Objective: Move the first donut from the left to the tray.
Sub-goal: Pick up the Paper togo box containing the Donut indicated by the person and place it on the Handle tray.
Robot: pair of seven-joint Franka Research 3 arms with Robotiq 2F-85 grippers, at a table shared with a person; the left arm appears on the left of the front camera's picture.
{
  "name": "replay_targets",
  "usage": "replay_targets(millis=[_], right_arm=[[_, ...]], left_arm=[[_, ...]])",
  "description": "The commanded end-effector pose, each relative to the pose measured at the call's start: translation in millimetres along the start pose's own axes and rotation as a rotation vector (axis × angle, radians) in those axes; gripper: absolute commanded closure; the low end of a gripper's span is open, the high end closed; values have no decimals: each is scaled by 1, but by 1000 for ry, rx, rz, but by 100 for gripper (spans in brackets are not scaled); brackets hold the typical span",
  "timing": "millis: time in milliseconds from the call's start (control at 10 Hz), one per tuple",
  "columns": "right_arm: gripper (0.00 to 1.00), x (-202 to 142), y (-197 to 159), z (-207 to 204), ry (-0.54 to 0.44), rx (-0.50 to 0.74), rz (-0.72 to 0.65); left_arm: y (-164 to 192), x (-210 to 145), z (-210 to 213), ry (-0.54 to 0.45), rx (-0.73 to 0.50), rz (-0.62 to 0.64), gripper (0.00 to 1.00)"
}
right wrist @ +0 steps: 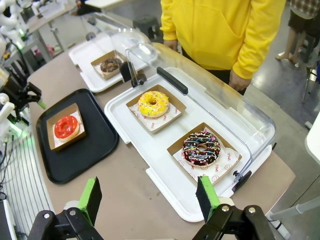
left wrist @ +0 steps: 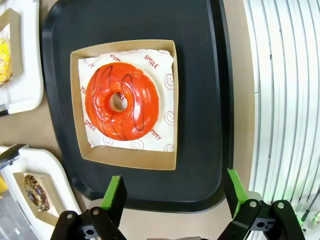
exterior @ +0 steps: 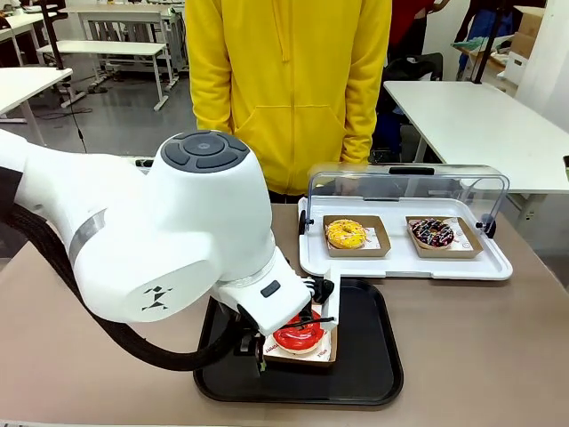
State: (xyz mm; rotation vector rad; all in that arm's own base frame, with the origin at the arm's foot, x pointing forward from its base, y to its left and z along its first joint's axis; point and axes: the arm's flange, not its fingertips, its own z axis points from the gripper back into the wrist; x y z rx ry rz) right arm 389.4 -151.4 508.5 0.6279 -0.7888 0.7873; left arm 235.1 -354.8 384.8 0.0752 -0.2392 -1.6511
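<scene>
The left gripper (left wrist: 173, 192) hangs above the near edge of the black tray (left wrist: 200, 60), its green-padded jaws spread wide and holding nothing. Ahead of them, well inside the tray and clear of both pads, lies the red donut (left wrist: 121, 100) in its shallow brown cardboard holder (left wrist: 127, 159). The donut is a smooth, glossy ring with thin dark lines across the glaze, resting on white paper printed with small smiley faces and words. The holder is square with low walls and sits flat on the tray's matte plastic floor; the tray itself is rectangular with rounded corners and a low rim, lying on the brown counter (exterior: 480, 347).

The right gripper (right wrist: 150, 197) hovers over the counter's edge, jaws likewise released and empty. Beyond it stands a white tray (right wrist: 150, 165) with a clear domed lid (right wrist: 225, 107) tipped open, carrying a yellow-glazed donut (right wrist: 153, 103) and a chocolate donut with coloured sprinkles (right wrist: 201, 148), each in its own brown holder. A person in a yellow hooded top (exterior: 289, 84) stands at the far side.
</scene>
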Motion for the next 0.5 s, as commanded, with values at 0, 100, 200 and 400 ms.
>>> replay_targets(millis=[0, 100, 200, 400], right_arm=[[0, 1, -2, -1, -31, 4, 22], [0, 1, -2, -1, -31, 4, 22], [0, 1, -2, -1, -31, 4, 22], [0, 1, -2, -1, -31, 4, 22]], left_arm=[[-1, -2, -3, -4, 9, 15, 0], [-1, -2, -3, -4, 9, 15, 0], [-1, -2, -3, -4, 9, 15, 0], [-1, -2, -3, -4, 9, 15, 0]])
